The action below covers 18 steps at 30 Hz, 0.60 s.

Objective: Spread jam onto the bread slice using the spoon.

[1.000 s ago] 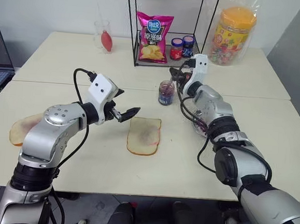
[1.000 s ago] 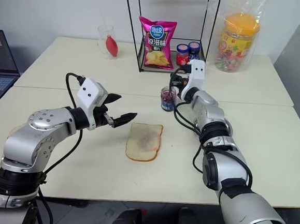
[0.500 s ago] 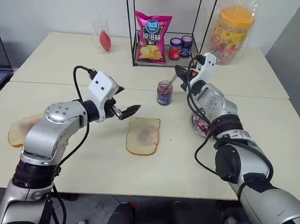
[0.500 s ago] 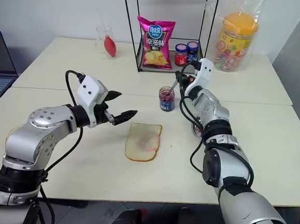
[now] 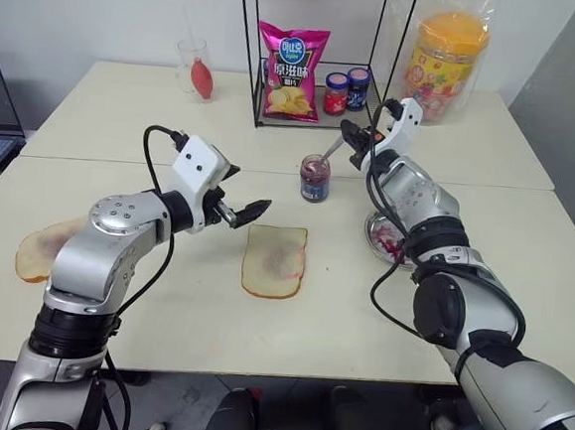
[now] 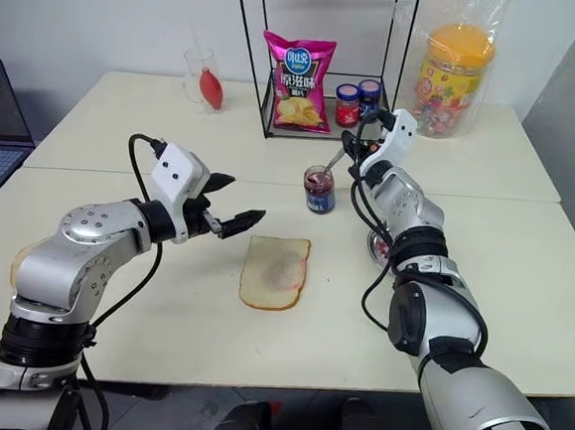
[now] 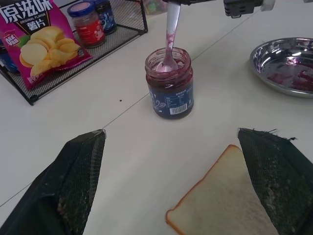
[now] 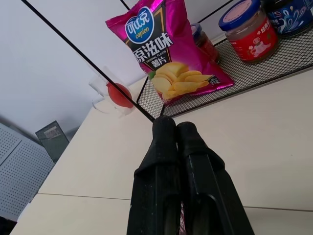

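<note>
My right gripper pinches the slim silver spoon, bowl in the glass jar's dark jam mid-desk, loading it; left gripper hangs wide, empty, beside the pale bread slice.

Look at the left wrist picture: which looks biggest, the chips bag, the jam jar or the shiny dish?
1. The chips bag takes up the most picture, even cut off at the edge.
2 and 3. The jam jar and the shiny dish look about alike. The dish is cut off at the edge, so I won't rank them.
</note>
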Each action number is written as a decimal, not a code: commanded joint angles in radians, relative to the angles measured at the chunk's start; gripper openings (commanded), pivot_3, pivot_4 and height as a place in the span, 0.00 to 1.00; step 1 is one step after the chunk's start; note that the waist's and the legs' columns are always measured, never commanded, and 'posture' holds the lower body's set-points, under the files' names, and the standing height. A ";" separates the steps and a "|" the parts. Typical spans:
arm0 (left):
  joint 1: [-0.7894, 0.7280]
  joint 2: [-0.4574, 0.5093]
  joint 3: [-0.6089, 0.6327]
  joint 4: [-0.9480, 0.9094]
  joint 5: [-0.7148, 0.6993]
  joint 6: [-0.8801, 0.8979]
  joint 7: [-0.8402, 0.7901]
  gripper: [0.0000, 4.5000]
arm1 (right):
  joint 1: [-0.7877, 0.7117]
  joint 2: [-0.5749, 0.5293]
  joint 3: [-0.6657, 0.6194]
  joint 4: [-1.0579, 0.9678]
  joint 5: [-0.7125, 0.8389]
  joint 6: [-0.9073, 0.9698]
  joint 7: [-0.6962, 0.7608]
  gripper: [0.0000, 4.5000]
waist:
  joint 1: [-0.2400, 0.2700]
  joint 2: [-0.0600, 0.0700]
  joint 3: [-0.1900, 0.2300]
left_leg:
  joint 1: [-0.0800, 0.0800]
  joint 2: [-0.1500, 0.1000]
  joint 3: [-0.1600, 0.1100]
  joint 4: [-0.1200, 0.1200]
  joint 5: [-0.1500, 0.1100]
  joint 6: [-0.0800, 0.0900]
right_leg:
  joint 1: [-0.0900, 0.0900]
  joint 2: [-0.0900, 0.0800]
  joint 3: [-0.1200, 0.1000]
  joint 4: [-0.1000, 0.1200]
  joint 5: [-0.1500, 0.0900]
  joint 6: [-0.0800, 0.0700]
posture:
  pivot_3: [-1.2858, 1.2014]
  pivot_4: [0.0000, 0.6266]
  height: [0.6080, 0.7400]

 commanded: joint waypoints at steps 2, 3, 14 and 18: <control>-0.030 -0.008 0.001 -0.004 0.010 -0.026 0.005 1.00 | -0.046 -0.022 -0.015 -0.049 0.021 -0.010 -0.001 0.01 | 0.000 0.000 0.000 | 0.000 0.000 0.000 0.000 0.000 0.000 | 0.000 0.000 0.000 0.000 0.000 0.000 | 0.52 0.24 1.00; -0.033 -0.009 0.000 -0.001 0.012 -0.027 0.003 1.00 | -0.048 -0.026 -0.018 -0.047 0.023 -0.011 -0.003 0.01 | 0.000 0.000 0.000 | 0.000 0.000 0.000 0.000 0.000 0.000 | 0.000 0.000 0.000 0.000 0.000 0.000 | 0.52 0.24 1.00; -0.043 -0.011 -0.007 0.014 0.020 -0.043 -0.003 1.00 | -0.055 -0.033 -0.057 -0.047 0.064 0.012 -0.017 0.01 | 0.000 0.000 0.000 | 0.000 0.000 0.000 0.000 0.000 0.000 | 0.000 0.000 0.000 0.000 0.000 0.000 | 0.52 0.24 1.00; -0.047 -0.014 -0.009 0.021 0.023 -0.047 -0.003 1.00 | -0.057 -0.031 -0.076 -0.046 0.093 0.039 -0.028 0.01 | 0.000 0.000 0.000 | 0.000 0.000 0.000 0.000 0.000 0.000 | 0.000 0.000 0.000 0.000 0.000 0.000 | 0.52 0.24 1.00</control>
